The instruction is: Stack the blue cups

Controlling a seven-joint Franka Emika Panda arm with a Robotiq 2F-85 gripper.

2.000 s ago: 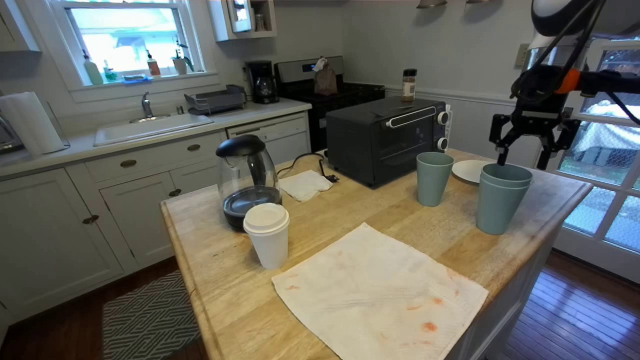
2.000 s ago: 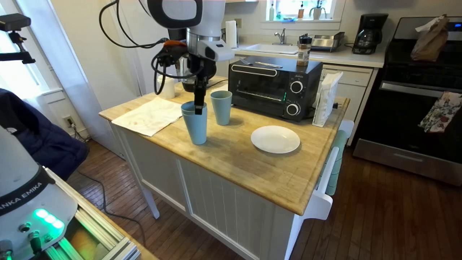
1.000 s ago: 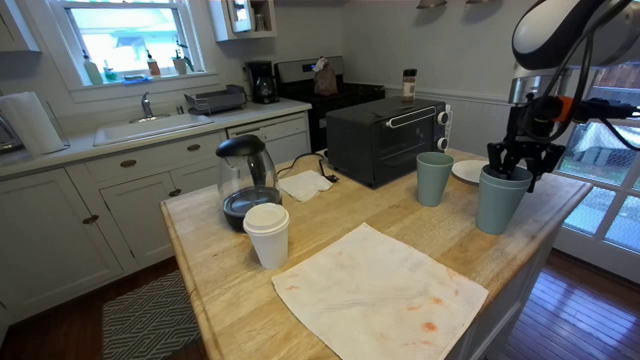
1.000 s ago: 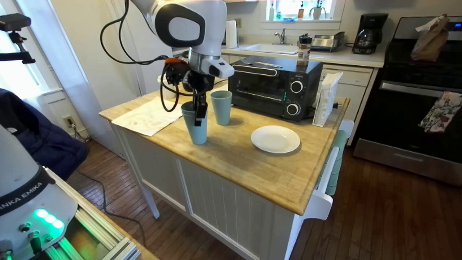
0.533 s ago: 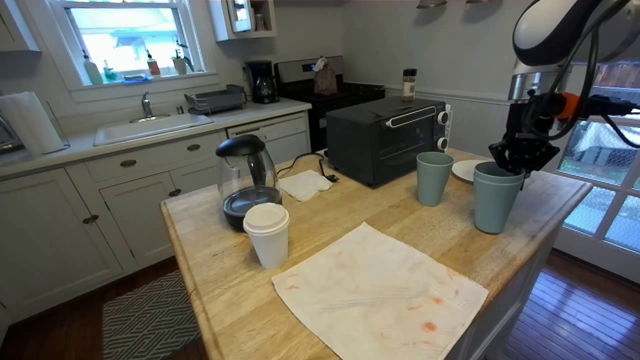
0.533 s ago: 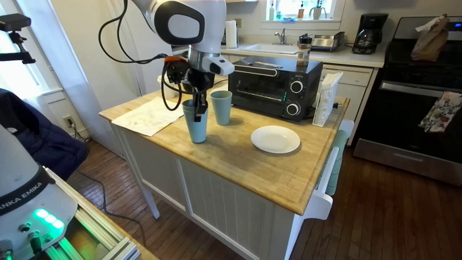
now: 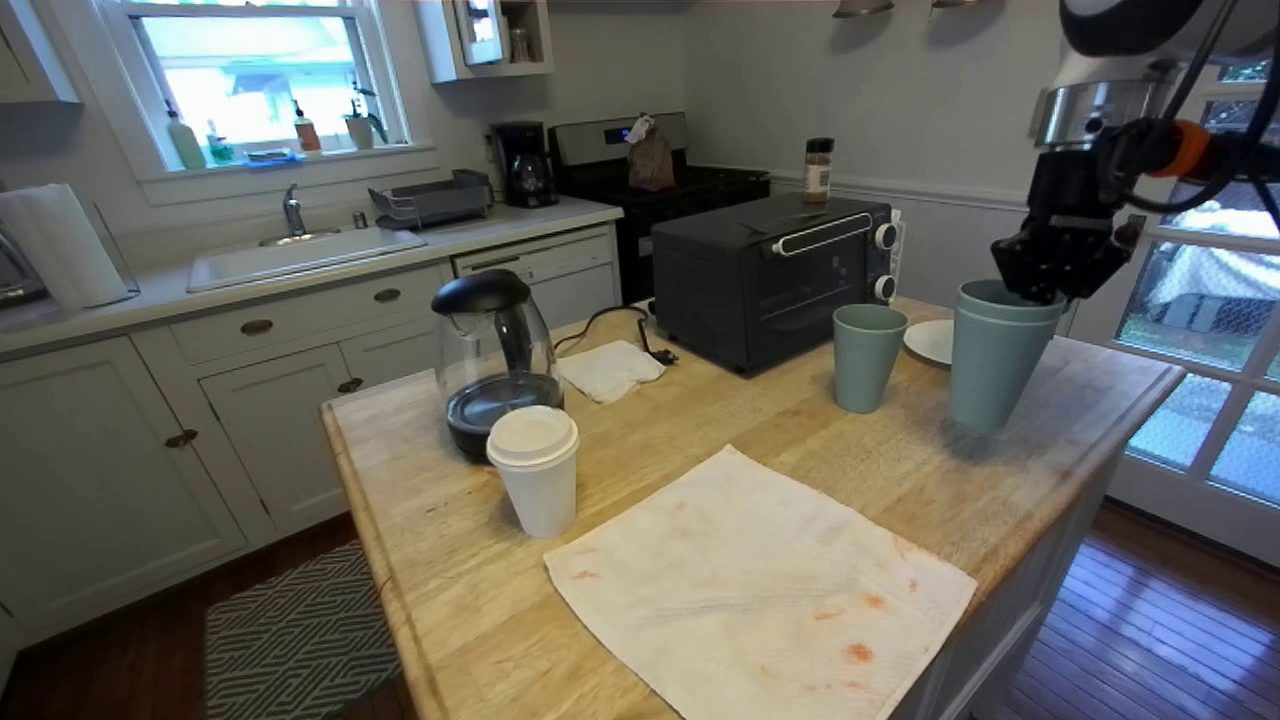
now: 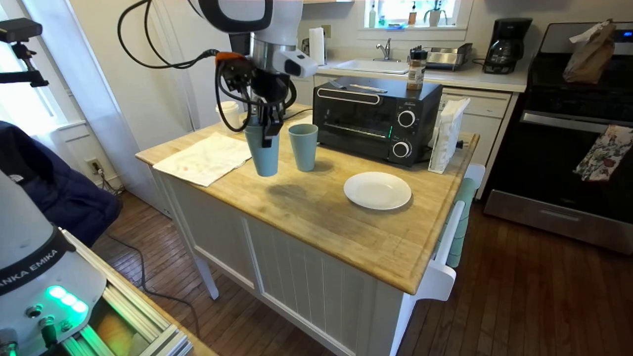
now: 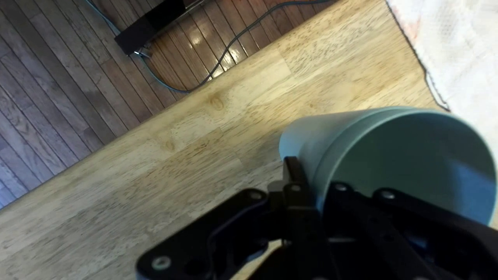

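Two nested blue cups [image 7: 990,375] hang slightly tilted above the wooden island top; in an exterior view their shadow lies apart from their base. My gripper [image 8: 269,139] is shut on the wall at their rim. In the wrist view, one finger [image 9: 294,171] presses outside the nested cups [image 9: 350,128], and the other reaches inside the opening, where its tip is hidden. The remaining blue cup [image 8: 303,148] stands upright on the island, close beside the held pair and near the toaster oven, as both exterior views show.
The black toaster oven [image 7: 770,285] carries a spice jar [image 7: 818,170]. A white plate [image 8: 377,191] lies near the cups. A stained cloth [image 7: 760,590], a lidded white cup [image 7: 536,475] and a glass carafe [image 7: 498,375] occupy the island's far end.
The gripper came down over the nested pair's rim and shut on it. Both cups have since risen off the island together. The single cup has stayed put.
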